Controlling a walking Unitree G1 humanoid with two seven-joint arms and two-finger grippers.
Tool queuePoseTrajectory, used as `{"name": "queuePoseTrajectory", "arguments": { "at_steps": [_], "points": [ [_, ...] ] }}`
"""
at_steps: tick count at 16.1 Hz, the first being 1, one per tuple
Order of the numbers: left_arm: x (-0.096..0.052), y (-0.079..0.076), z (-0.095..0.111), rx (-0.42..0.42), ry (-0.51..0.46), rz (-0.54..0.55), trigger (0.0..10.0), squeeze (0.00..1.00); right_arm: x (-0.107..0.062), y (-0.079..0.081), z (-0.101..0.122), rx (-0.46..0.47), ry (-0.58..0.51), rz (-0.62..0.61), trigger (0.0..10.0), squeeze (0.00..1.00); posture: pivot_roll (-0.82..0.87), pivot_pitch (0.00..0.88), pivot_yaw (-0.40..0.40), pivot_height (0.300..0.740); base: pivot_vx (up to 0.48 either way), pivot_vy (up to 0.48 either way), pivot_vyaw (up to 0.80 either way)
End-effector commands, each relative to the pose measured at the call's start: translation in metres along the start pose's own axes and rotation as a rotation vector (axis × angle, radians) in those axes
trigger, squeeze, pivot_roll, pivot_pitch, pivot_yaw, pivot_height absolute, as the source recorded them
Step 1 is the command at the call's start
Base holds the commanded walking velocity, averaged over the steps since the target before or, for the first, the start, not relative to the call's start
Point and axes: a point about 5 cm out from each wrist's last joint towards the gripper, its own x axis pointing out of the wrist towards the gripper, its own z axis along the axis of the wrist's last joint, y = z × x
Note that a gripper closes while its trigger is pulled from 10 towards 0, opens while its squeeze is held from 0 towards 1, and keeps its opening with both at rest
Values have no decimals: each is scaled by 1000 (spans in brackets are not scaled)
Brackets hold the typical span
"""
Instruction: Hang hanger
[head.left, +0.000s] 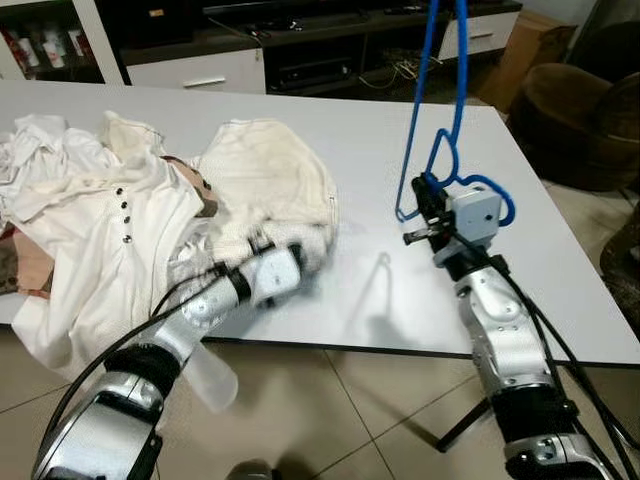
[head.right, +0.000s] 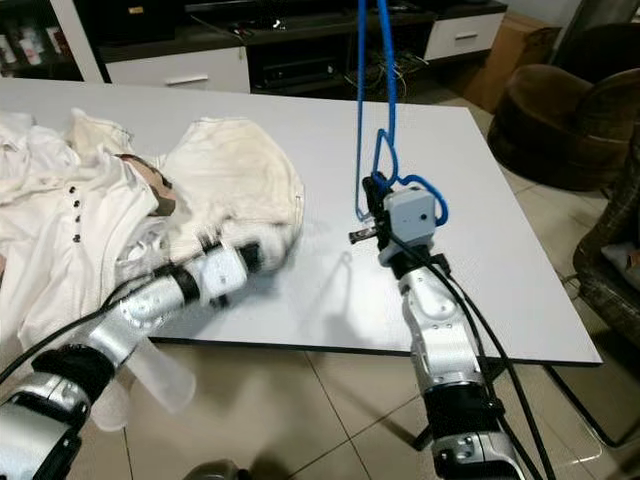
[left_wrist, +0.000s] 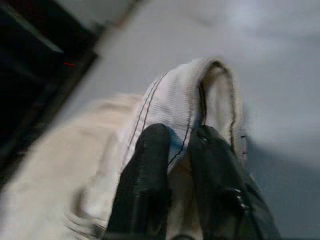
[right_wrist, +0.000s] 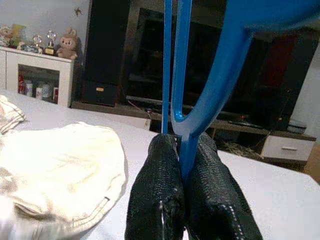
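A blue plastic hanger (head.left: 430, 100) stands upright over the white table (head.left: 400, 140), rising out of the top of the picture. My right gripper (head.left: 428, 195) is shut on its lower part, and in the right wrist view the blue hanger (right_wrist: 182, 90) sits pinched between the black fingers (right_wrist: 160, 200). A cream garment (head.left: 265, 185) lies on the table to the left. My left gripper (left_wrist: 175, 145) is shut on a ribbed hem of that cream garment (left_wrist: 175, 105), near the table's front edge.
A heap of white clothes (head.left: 70, 200) covers the table's left side. Behind the table stand a dark TV unit (head.left: 330, 40) and white drawers (head.left: 195, 70). A brown armchair (head.left: 580, 110) is at the right. Tiled floor (head.left: 350, 420) lies below the front edge.
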Motion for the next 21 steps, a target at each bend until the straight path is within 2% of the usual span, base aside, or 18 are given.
{"name": "queuePoseTrajectory", "arguments": {
  "at_steps": [1, 4, 6, 10, 11, 12, 14, 16, 20, 21],
  "points": [
    [5, 17, 12, 13, -57, 81, 0, 0, -1, -3, 2, 9, -3, -7, 10000, 0, 119, 0, -2, 740, 0, 0, 0],
    [5, 21, 17, 20, -97, 125, 0, 0, -3, -3, 2, 8, 0, -4, 10000, 0, 114, 0, -2, 740, 0, 0, 0],
    [6, 28, 22, -10, -127, 189, 0, 0, -4, -5, 4, 4, 0, -1, 10000, 0, 111, 0, -2, 740, 0, 0, 0],
    [6, 48, 28, -14, -155, 261, 0, 0, -12, -15, 9, -10, 26, 117, 10000, 0, 114, 1, -4, 740, 0, 0, 0],
    [5, 53, 29, -14, -157, 276, 0, 0, -16, -17, 10, -3, 50, 174, 10000, 0, 112, 1, 0, 740, 0, 0, 0],
    [5, 60, 29, -15, -158, 291, 0, 0, -27, -10, 9, -11, 101, 348, 10000, 0, 107, 0, 5, 740, 0, 0, 0],
    [5, 65, 31, -12, -163, 300, 0, 0, -46, 3, 5, -41, 181, 557, 10000, 0, 103, 0, 8, 740, 0, 0, 0],
    [6, 67, 33, -6, -167, 303, 0, 0, -64, 10, -5, -76, 289, 702, 10000, 0, 98, 1, 10, 740, 0, 0, 0],
    [8, 67, 36, 0, -180, 298, 0, 0, -80, 13, -8, -138, 394, 861, 10000, 0, 96, 2, 11, 740, 0, 0, 0],
    [8, 68, 37, 3, -188, 302, 0, 0, -78, 11, -5, -220, 403, 884, 10000, 0, 97, 2, 10, 740, 0, 0, 0]
  ]
}}
